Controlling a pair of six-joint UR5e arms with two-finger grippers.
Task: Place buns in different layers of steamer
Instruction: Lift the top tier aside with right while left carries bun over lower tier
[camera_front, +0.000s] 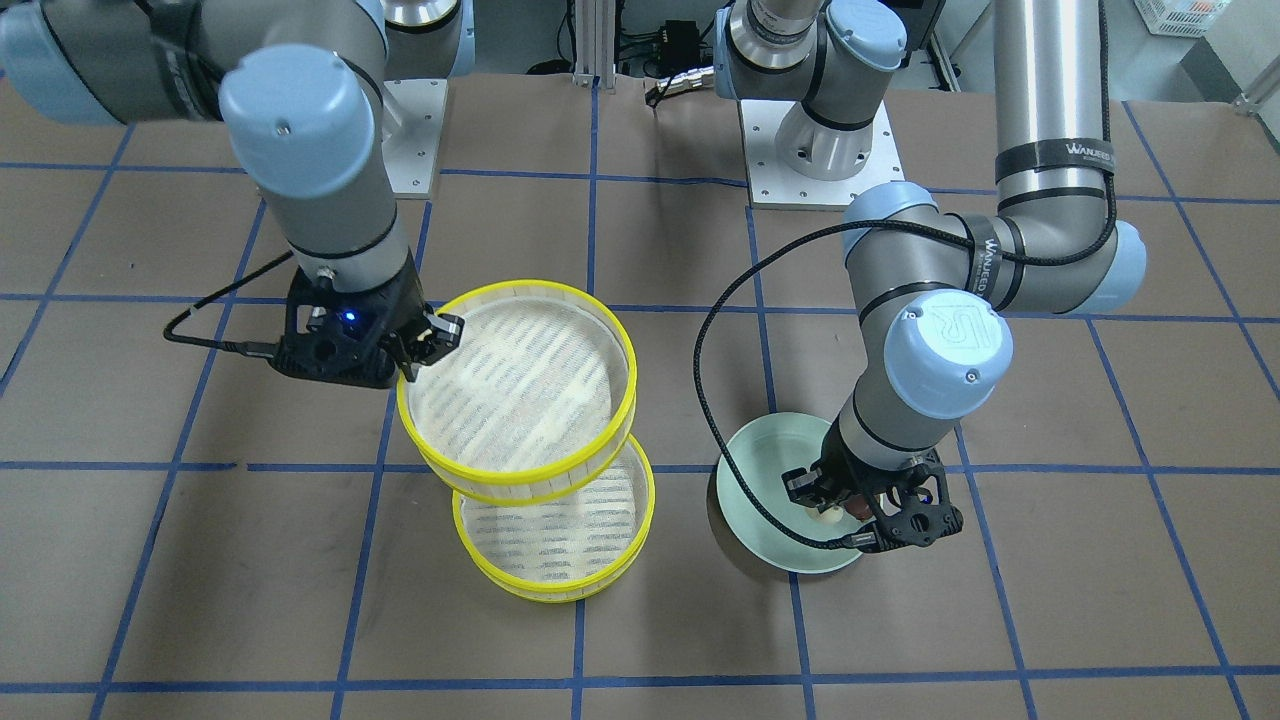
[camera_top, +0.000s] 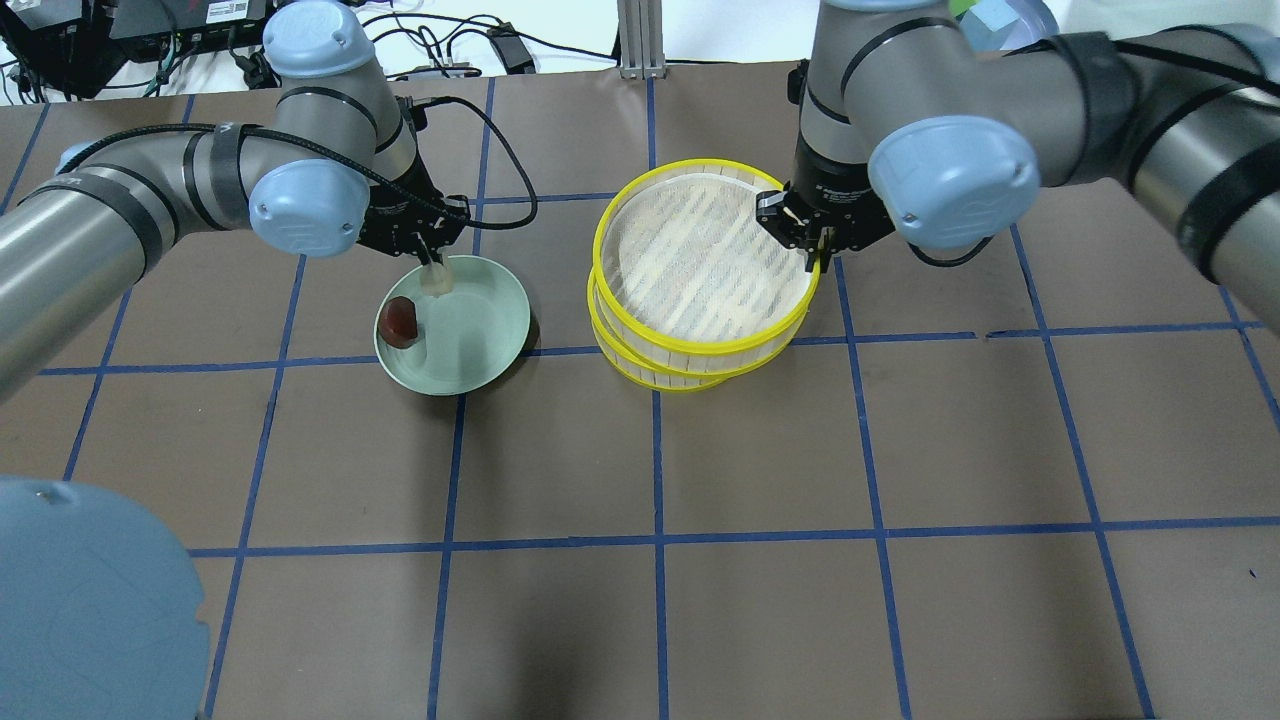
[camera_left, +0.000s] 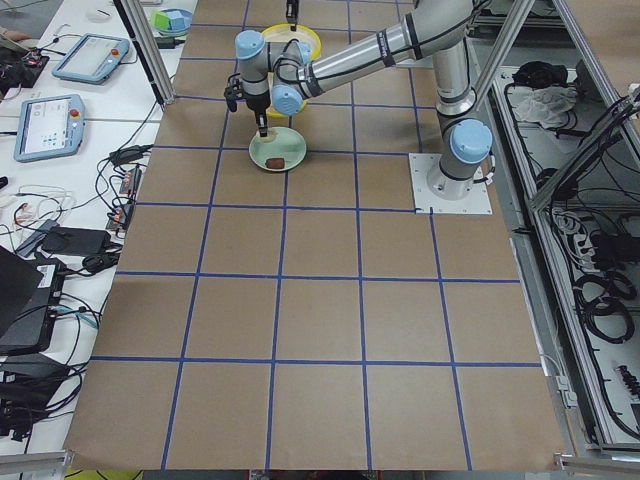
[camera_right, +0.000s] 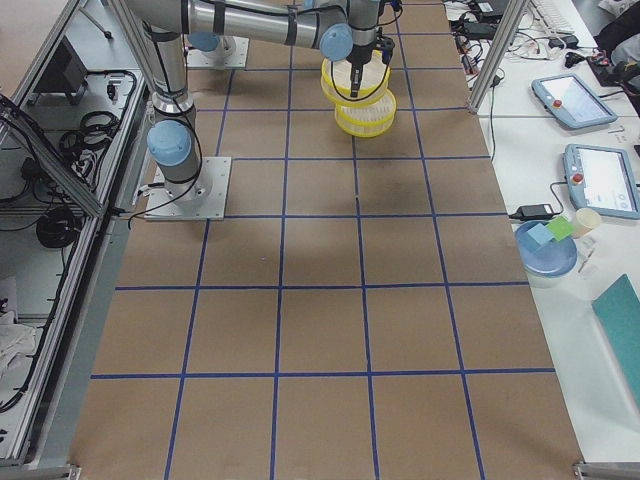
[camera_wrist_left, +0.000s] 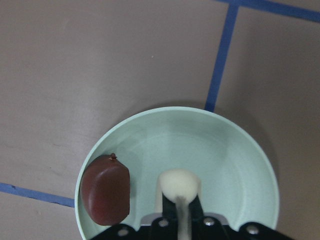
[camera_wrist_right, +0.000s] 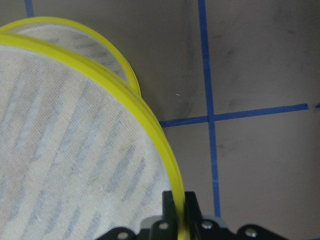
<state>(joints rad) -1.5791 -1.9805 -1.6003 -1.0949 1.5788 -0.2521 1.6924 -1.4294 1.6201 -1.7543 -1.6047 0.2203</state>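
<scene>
So the left gripper (camera_top: 433, 265) was up above the plate (camera_top: 485, 325), left of centre in the overhead view, with its fingers pinching the cream bun (camera_wrist_left: 179, 186). The brown bun (camera_wrist_left: 105, 189) lay loose at the plate's left rim, below the cream one but not touching it.

Over on the right of centre, the right gripper (camera_wrist_right: 179, 212) had its fingers clamped on the yellow rim of the top tray (camera_top: 700, 260), one finger inside and one outside. That tray sat shifted off the lower tray (camera_front: 560, 545), only partly covering it, and from the front view it looked a bit tilted. Couldn't tell if the two were touching. Both mesh floors had nothing on them. All of it was on the brown table (camera_top: 760, 450) with blue tape lines.
</scene>
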